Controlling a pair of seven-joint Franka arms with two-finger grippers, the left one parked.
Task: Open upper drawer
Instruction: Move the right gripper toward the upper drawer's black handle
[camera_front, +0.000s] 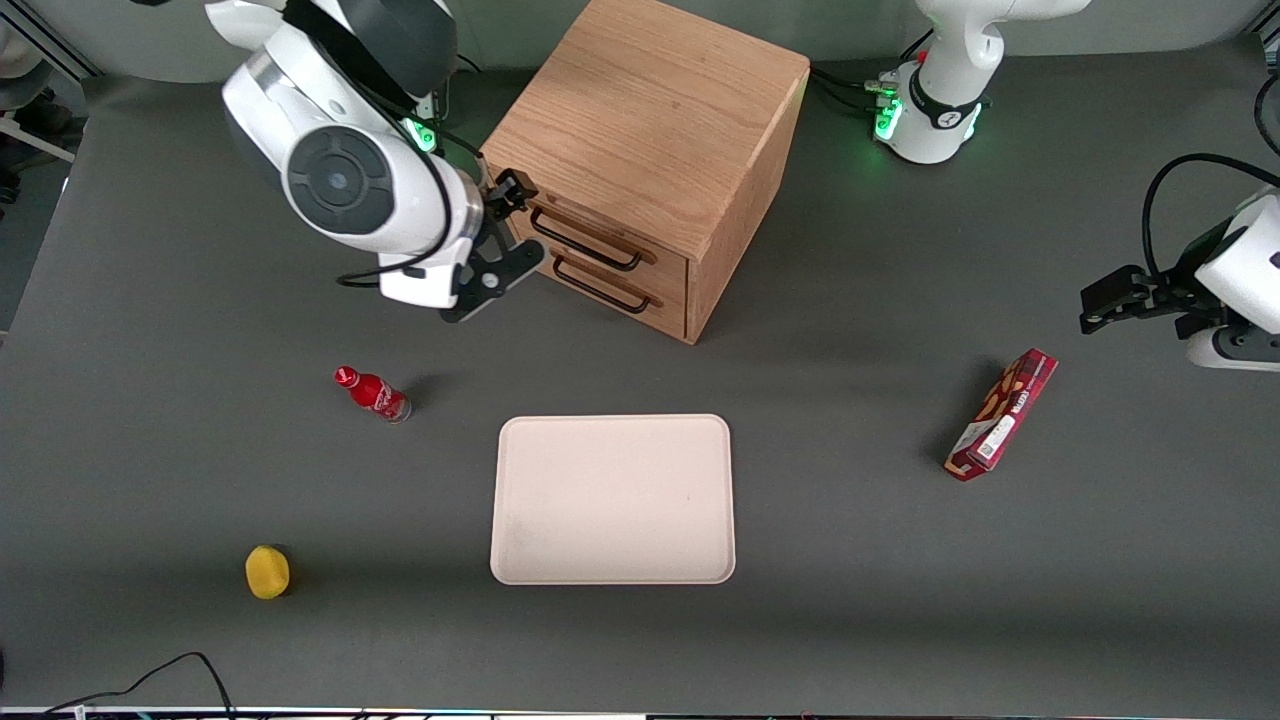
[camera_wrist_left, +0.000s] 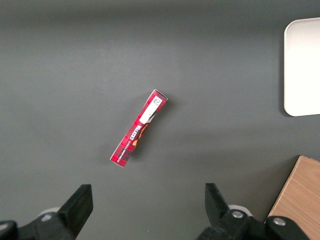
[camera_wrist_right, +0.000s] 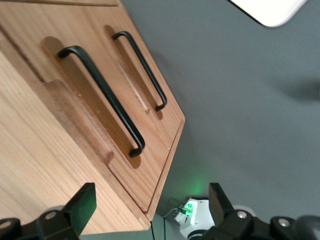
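Gripper (camera_front: 512, 222), fingers spread open and empty, hovers just in front of the shut upper drawer (camera_front: 600, 238), whose black handle (camera_front: 585, 240) lies at its three o'clock.

Hand (camera_front: 505, 225) open, just in front of upper drawer (camera_front: 600, 243), well above its handle (camera_wrist_right: 102, 96); bare bench (camera_front: 850, 330) around cabinet front. Nearest obstacles: red bottle (camera_front: 373, 393), tray (camera_front: 613, 498), both nearer front cam, well apart.
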